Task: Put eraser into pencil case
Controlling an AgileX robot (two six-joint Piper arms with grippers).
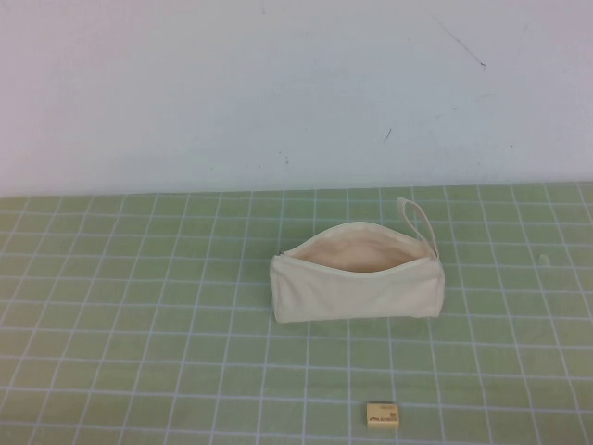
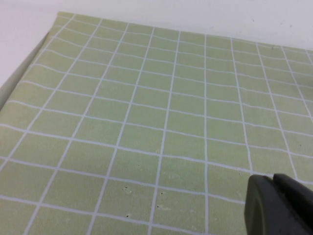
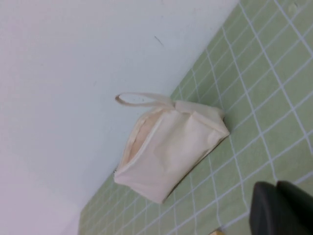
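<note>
The cream-white pencil case (image 1: 357, 287) lies on the green grid mat in the middle of the high view, zip open, its peach lining showing and its loop strap (image 1: 417, 222) at its right end. The tiny tan eraser (image 1: 382, 415) lies on the mat in front of it, near the front edge. Neither arm shows in the high view. My right gripper (image 3: 276, 185) is shut and empty, hovering above the mat apart from the pencil case (image 3: 168, 154); a sliver of the eraser (image 3: 215, 232) shows beside it. My left gripper (image 2: 274, 180) is shut and empty over bare mat.
The green mat (image 1: 139, 334) with white grid lines covers the table up to a white back wall (image 1: 278, 93). In the left wrist view the mat's edge (image 2: 29, 63) meets a white surface.
</note>
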